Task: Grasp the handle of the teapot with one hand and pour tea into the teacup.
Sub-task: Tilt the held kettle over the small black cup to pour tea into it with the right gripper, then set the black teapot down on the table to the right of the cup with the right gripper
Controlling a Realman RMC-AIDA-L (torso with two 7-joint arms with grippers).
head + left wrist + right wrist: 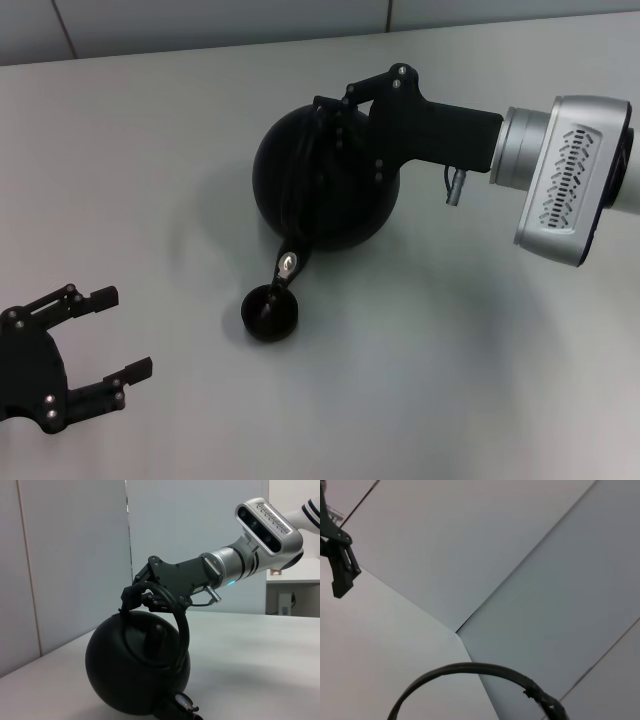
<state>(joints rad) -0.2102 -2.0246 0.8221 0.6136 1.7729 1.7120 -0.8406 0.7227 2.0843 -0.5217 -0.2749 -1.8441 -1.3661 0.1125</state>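
The black teapot (268, 170) is tipped forward near the table's middle, its silver-tipped spout (287, 265) pointing down just over the rim of the small black teacup (270, 314). My right gripper (335, 115) reaches in from the right and is shut on the arched handle (303, 195). The left wrist view shows the same grip (137, 592) on the handle (183, 625) above the tilted pot (125, 675). The right wrist view shows only an arc of the handle (470, 669). My left gripper (128, 332) is open and empty at the front left, apart from the cup.
The pot and cup are on a plain grey table (460, 380). Pale wall panels (200, 25) stand behind its far edge. The right arm's silver wrist (565, 180) hangs over the table's right side.
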